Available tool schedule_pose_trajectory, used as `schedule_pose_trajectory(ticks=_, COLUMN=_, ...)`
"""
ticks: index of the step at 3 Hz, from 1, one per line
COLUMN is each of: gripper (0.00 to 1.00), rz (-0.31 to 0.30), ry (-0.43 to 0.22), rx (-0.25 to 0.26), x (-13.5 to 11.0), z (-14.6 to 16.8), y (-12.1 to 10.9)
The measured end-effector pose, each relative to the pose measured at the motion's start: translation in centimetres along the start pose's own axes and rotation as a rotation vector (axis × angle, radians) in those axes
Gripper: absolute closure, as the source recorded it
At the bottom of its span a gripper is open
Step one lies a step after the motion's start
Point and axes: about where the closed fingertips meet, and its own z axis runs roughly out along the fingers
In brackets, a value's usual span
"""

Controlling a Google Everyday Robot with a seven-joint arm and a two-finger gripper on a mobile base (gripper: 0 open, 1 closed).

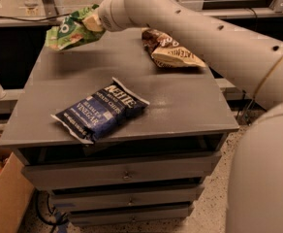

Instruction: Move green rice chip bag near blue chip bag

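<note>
The green rice chip bag is crinkled and light green with a round logo. It hangs in the air above the far left corner of the grey cabinet top. My gripper is shut on its right end and holds it clear of the surface. The blue chip bag, dark navy with white lettering, lies flat near the front left of the top, well in front of the green bag. My arm reaches in from the right across the back of the top.
A brown-and-cream bag lies at the back right of the top, under my arm. Drawers are below the top. A cardboard box stands on the floor at the left. A dark shelf runs behind.
</note>
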Motion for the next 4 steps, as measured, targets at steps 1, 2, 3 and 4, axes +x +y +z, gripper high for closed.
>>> schedule_pose_trajectory(ticks=1, gripper=1.0, rz=0.006, ry=0.008, rx=-0.007, x=0.9, z=-3.8, y=1.4)
schedule_pose_trajectory(ticks=2, gripper=1.0, rz=0.015, ry=0.033, rx=-0.048, x=3.0, z=-6.1, y=3.6)
schedule_pose_trajectory(ticks=3, gripper=1.0, rz=0.006, ry=0.04, rx=-0.087, x=3.9, z=-7.8, y=4.9)
schedule_pose_trajectory(ticks=4, gripper=1.0, rz=-0.006, ry=0.047, rx=-0.146, x=4.7, z=-9.4, y=6.0)
